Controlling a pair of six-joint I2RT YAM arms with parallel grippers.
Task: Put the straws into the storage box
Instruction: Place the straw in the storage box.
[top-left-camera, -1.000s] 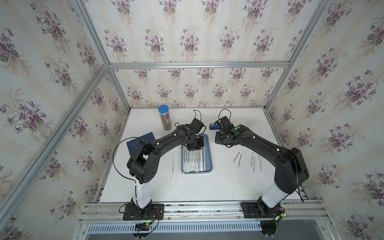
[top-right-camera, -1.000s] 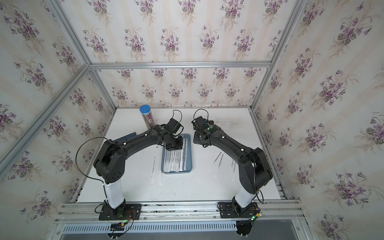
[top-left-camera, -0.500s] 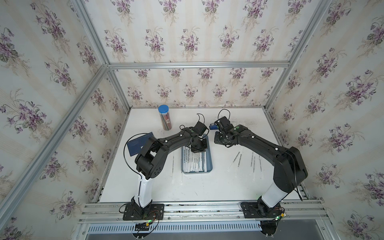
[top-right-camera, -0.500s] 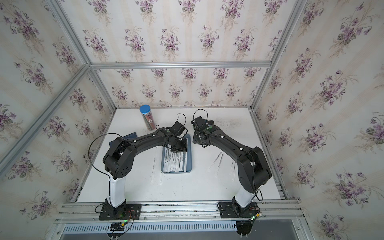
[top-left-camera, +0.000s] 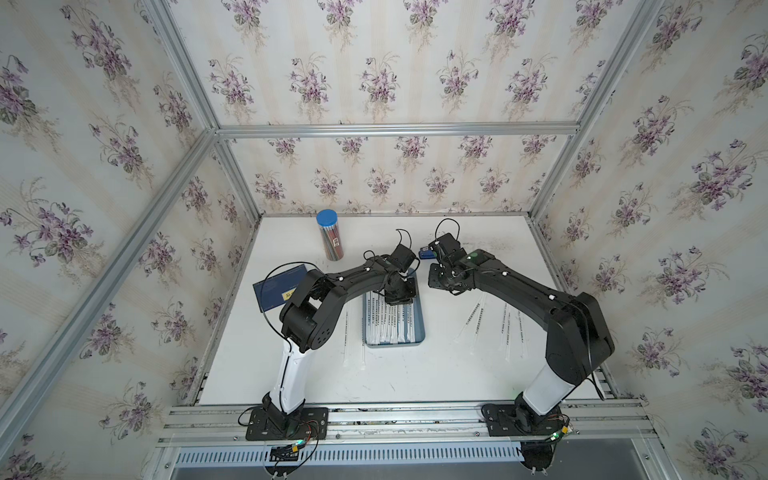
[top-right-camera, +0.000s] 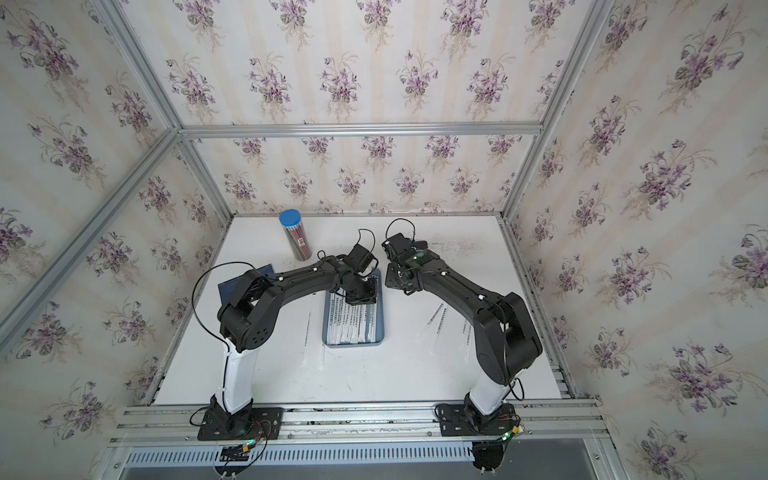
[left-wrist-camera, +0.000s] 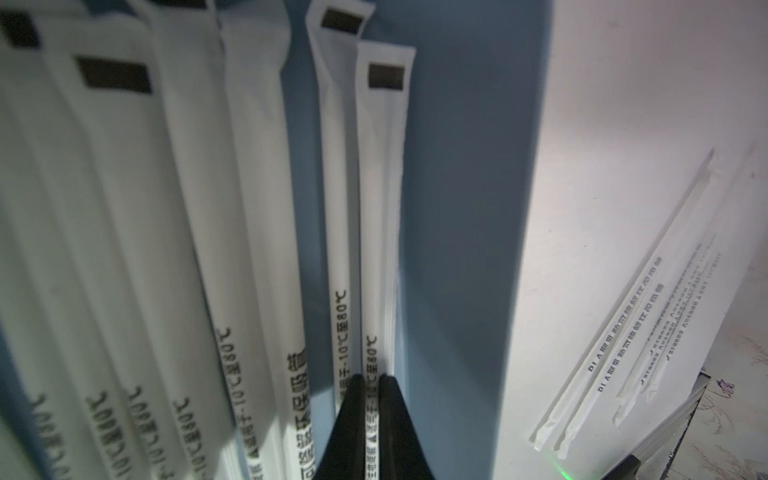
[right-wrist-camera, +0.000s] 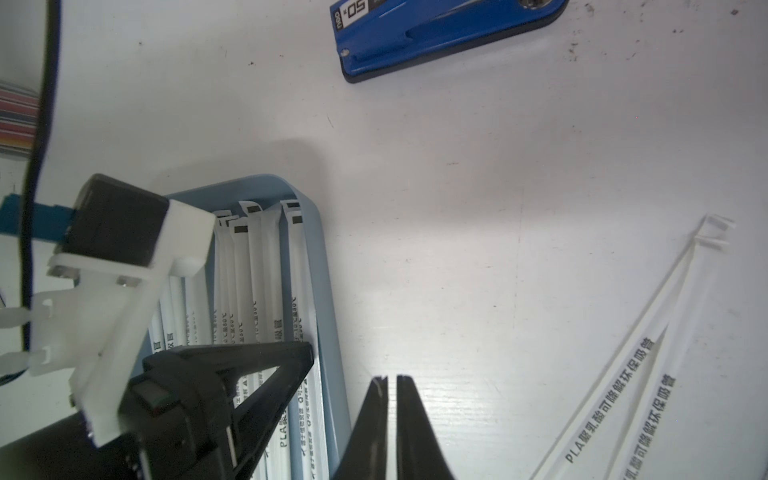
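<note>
The grey-blue storage box (top-left-camera: 395, 343) (top-right-camera: 353, 344) lies mid-table with several white wrapped straws (top-left-camera: 390, 322) (top-right-camera: 351, 320) side by side in it. My left gripper (top-left-camera: 399, 297) (left-wrist-camera: 371, 380) is low over the box's far end. It is shut on the straw (left-wrist-camera: 380, 208) nearest the right wall, which lies on the box floor (left-wrist-camera: 457, 208). My right gripper (top-left-camera: 436, 282) (right-wrist-camera: 392, 378) hovers shut and empty over bare table just right of the box rim (right-wrist-camera: 328, 311). Loose straws lie right of the box (top-left-camera: 473, 316) (right-wrist-camera: 623, 374) and left of it (top-left-camera: 345, 332).
A clear blue-capped tube of pencils (top-left-camera: 330, 237) stands at the back left. A dark navy notebook (top-left-camera: 276, 286) lies at the left edge, partly under my left arm. A blue stapler (top-left-camera: 424, 252) (right-wrist-camera: 436, 33) lies behind the box, close to my right wrist.
My left arm's elbow and shoulder have swung to the right while its gripper stayed over the box's far end. My right arm has hardly moved.
</note>
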